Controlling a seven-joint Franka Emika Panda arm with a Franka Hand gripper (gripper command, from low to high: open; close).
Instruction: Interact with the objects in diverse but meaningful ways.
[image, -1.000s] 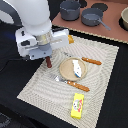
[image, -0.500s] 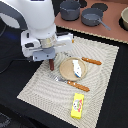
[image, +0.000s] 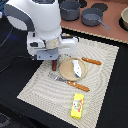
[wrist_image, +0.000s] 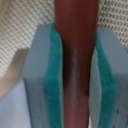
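My gripper is shut on the dark brown sausage, which lies level at or just above the striped placemat, beside the round plate. In the wrist view the sausage fills the gap between the two green-padded fingers. A white-grey fish shape lies on the plate. The yellow printed carton lies on the mat's near corner. The bread loaf is mostly hidden behind the gripper.
An orange-handled knife lies beyond the plate and an orange-handled fork in front of it. Grey pots stand on the brown surface at the back. The arm's white body covers the mat's far left part.
The gripper with the sausage has moved a little toward the plate and come down slightly.
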